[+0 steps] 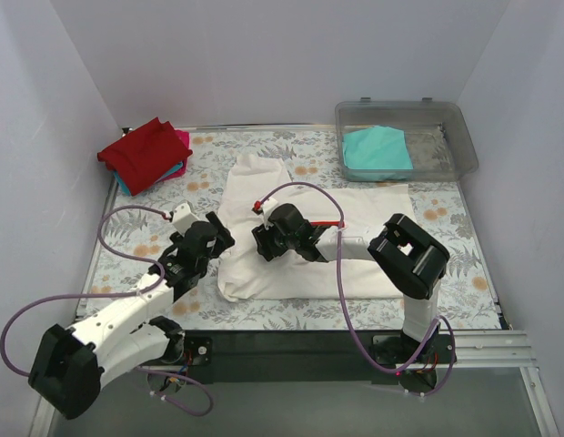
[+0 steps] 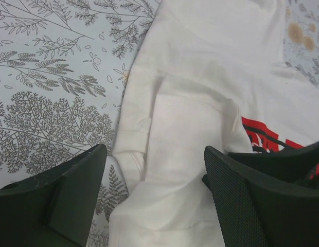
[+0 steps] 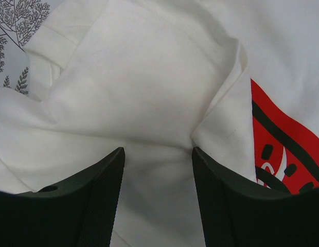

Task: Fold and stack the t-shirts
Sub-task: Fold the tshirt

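- Right now the white t-shirt point(image 1: 264, 187) lies spread in the middle of the table point(image 1: 464, 264). Its long axis runs roughly left to right, and 1 part reaches toward the far side.
- The left gripper point(image 1: 218, 238) has its jaws apart, straddling the shirt's left edge. In the left wrist view, 1 finger hangs over the bare flowered table and the other over the cloth, with nothing pinched.
- The right gripper point(image 1: 266, 244) is over the shirt's left part with its jaws also apart. Rumpled white cloth shows beneath the gap and the red print point(image 3: 283, 149) lies just to 1 side. I cannot tell whether the pads touch the cloth.
- The left edge is what the next fold probably turns on. It lies directly under the left gripper, so the left arm is nearer to it, and the rest of the shirt stretches away to the right.
- The folded pile topped by a red shirt point(image 1: 146, 150) sits in the far left corner, well apart.
- 1 teal shirt point(image 1: 377, 150) rests in the clear bin point(image 1: 464, 137) at the far right.
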Robot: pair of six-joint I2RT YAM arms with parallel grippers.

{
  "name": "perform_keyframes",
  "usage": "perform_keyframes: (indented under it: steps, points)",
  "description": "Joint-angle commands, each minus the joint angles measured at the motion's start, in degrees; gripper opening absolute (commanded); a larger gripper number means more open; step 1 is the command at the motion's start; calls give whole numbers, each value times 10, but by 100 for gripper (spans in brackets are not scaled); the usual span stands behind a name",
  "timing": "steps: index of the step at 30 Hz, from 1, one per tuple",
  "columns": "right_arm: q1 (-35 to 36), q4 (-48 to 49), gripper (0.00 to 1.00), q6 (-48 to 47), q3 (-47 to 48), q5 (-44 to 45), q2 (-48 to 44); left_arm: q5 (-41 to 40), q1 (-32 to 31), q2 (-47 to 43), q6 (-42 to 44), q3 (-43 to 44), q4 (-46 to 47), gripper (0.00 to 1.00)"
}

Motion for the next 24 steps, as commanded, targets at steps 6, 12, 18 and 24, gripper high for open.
perform_keyframes:
  steps: [6, 12, 18, 24]
  points:
    - [-3, -45, 50, 3, 2, 2, -5, 102, 65, 111, 41, -30, 128, 65]
    - [-3, -58, 50, 5, 12, 5, 3, 153, 114, 146, 38, -59, 188, 59]
    - [-3, -69, 50, 1, 19, 11, 4, 165, 124, 177, 37, -61, 198, 50]
    - [-3, -70, 50, 0, 19, 9, -1, 177, 126, 203, 40, -61, 208, 38]
